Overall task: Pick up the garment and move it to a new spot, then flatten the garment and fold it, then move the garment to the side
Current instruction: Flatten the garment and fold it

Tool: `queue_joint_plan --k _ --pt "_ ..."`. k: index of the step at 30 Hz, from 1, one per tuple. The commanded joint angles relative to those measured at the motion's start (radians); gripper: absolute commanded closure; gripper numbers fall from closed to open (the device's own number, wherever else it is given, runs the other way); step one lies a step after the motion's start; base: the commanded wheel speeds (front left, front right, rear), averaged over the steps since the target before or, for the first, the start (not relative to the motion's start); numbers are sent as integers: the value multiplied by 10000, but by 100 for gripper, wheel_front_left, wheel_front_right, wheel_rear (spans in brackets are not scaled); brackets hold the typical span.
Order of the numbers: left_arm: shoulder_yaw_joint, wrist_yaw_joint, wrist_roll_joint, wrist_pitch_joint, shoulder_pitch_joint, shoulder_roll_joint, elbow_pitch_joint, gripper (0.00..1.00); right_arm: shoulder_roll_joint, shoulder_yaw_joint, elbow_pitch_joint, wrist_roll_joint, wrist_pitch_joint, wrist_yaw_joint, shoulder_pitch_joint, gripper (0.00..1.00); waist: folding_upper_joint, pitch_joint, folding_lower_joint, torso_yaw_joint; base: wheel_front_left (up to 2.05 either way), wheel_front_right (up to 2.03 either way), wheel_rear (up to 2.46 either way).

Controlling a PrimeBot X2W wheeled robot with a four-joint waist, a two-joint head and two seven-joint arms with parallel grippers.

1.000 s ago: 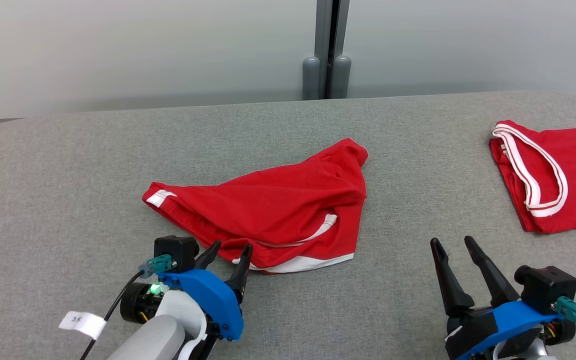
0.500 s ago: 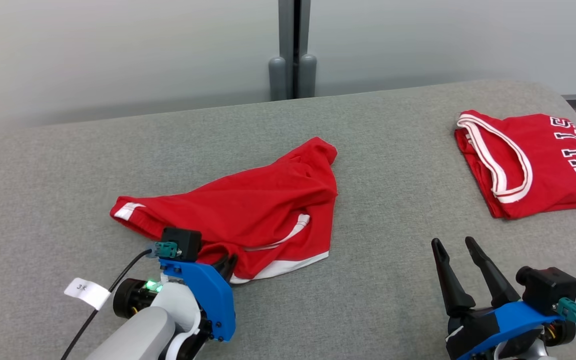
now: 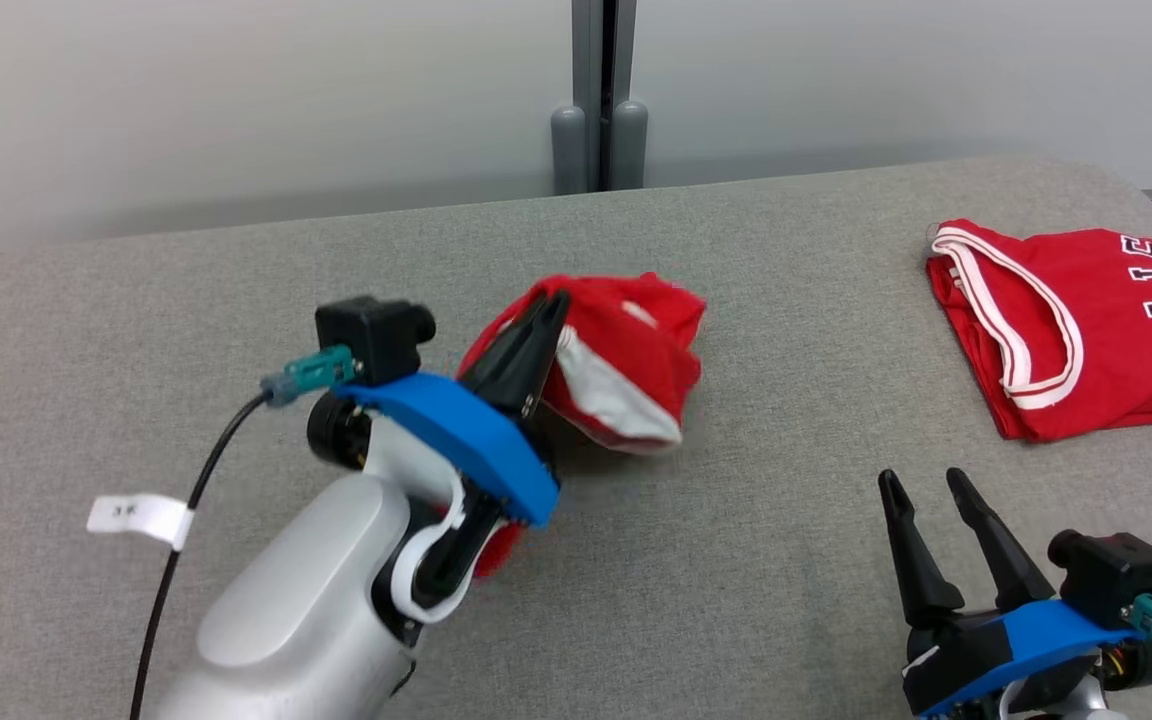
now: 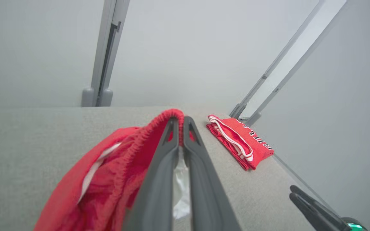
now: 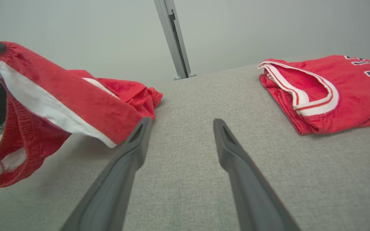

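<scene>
My left jaws are closed tight, the fingers (image 4: 159,179) pressed together with the gathered elastic waistband of the red garment (image 3: 636,340) pinched at their tips. The waistband arches over the fingertips in my left wrist view. From there the cloth hangs down on the left of the fingers, showing white trim and a red inside.

In the head view the garment is a raised bunch near the middle of the grey desk (image 3: 796,560). Its long axis slants from near-left, under my wrist, to far-right. In my right wrist view the far end seems to rest on the desk, while a loop of waistband dangles from the pinched end.

The blue mount (image 3: 456,430) and forearm cover the garment's near part, leaving a scrap of red below them. The cloth is blurred, so I cannot make out its folds.

My right jaws stand wide open and hold nothing, the fingers (image 3: 921,560) low at the near right, well apart from the garment.

A folded red jersey (image 3: 1066,330) with white-banded edges lies at the far right, cut off by the frame. Its lettering shows "ULLS". A white tag (image 3: 136,518) on my cable carries a mark too small to read.
</scene>
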Motion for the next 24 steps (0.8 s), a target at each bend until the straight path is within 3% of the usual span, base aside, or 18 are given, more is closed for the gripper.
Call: queue_joint_plan --k 1,11,20,24 --pt "79 -137 51 -82 -547 -171 -98 100 -4 27 -40 -12 8 5 -90 0 0 -12 0 27 0 0 0" --pt "476 -1090 -851 -731 -1829 -1361 -788 100 -1 142 163 140 -153 5 -89 0 0 25 0 -273 0 0 0" --pt "164 -1297 -840 -732 -3089 -1662 -677 100 -4 170 204 150 -144 5 -220 0 0 -40 0 -148 0 0 0" --pt "-34 -1338 -1029 -733 -2676 -1566 -347 100 -4 317 268 224 -181 5 -219 0 0 -142 0 -201 0 0 0"
